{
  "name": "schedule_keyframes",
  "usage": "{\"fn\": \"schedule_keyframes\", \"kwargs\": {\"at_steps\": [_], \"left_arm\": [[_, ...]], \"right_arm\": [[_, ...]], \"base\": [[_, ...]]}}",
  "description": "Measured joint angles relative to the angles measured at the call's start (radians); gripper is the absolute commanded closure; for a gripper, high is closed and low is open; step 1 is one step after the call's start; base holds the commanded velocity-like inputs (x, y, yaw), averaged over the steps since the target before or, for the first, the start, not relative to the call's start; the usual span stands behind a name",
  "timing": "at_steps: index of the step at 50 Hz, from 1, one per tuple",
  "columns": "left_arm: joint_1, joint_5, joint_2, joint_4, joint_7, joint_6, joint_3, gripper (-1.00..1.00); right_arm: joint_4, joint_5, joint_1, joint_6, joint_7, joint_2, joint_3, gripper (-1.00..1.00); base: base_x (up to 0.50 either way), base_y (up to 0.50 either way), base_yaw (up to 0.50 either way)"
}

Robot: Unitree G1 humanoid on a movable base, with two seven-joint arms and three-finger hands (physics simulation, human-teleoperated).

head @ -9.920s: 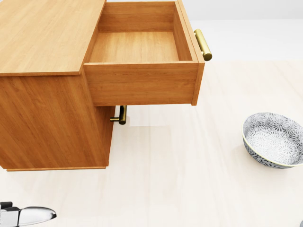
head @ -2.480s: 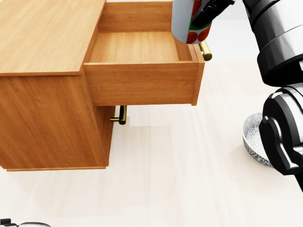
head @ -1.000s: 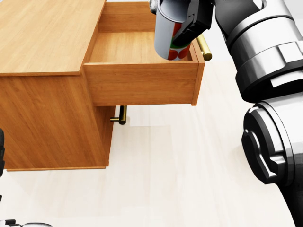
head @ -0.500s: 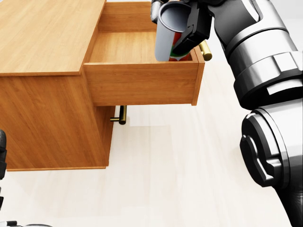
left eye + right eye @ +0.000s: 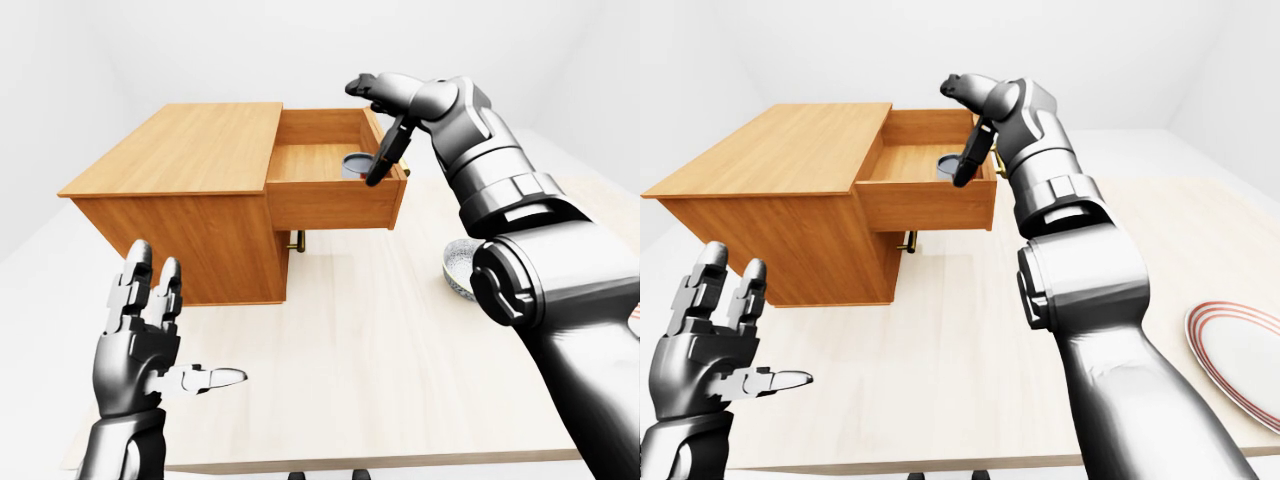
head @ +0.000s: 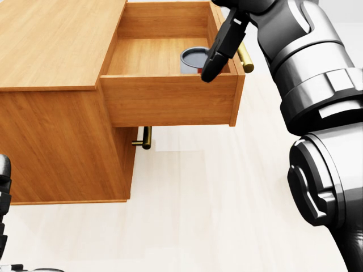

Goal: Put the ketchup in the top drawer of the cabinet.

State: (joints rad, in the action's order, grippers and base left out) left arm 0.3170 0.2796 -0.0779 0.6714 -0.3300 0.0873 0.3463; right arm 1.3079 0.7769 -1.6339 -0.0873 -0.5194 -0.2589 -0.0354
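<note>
Pale tabletop (image 5: 400, 340); ketchup (image 6: 193, 59) stands in the top drawer (image 6: 170, 99). Right hand (image 6: 222, 42), fingers spread, should lift straight clear without tipping it.

The ketchup (image 6: 191, 59) stands upright inside the top drawer (image 6: 170, 101), at its right end near the handle side, its grey round end facing up and a bit of red showing. The drawer is pulled fully open from the wooden cabinet (image 6: 57, 45).
</note>
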Motion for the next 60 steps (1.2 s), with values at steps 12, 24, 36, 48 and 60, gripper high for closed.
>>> {"fn": "schedule_keyframes", "kwargs": {"at_steps": [12,24,36,48,60], "left_arm": [[0.004,0.005,0.001,-0.005,-0.002,0.0,-0.002,-1.0],[0.009,0.012,0.0,0.006,-0.003,0.0,-0.001,-1.0],[0.011,0.02,-0.002,0.026,-0.003,0.0,0.008,-1.0],[0.027,0.028,-0.012,0.077,-0.013,0.0,0.022,-1.0],[0.06,0.025,-0.037,0.135,-0.043,0.0,0.031,-1.0]], "right_arm": [[0.002,0.005,-0.001,0.0,-0.008,-0.001,0.008,-1.0],[-0.004,0.019,-0.042,0.0,-0.031,-0.019,0.014,-1.0],[-0.036,0.051,-0.143,0.0,-0.109,-0.063,0.023,-1.0],[-0.163,0.09,-0.179,0.0,-0.179,-0.12,0.025,-1.0],[-0.679,0.214,0.021,0.0,-0.179,-0.167,0.008,-1.0]], "base": [[0.0,0.0,0.0],[0.0,0.0,0.0],[0.0,0.0,0.0],[0.0,0.0,0.0],[0.0,0.0,0.0]]}}
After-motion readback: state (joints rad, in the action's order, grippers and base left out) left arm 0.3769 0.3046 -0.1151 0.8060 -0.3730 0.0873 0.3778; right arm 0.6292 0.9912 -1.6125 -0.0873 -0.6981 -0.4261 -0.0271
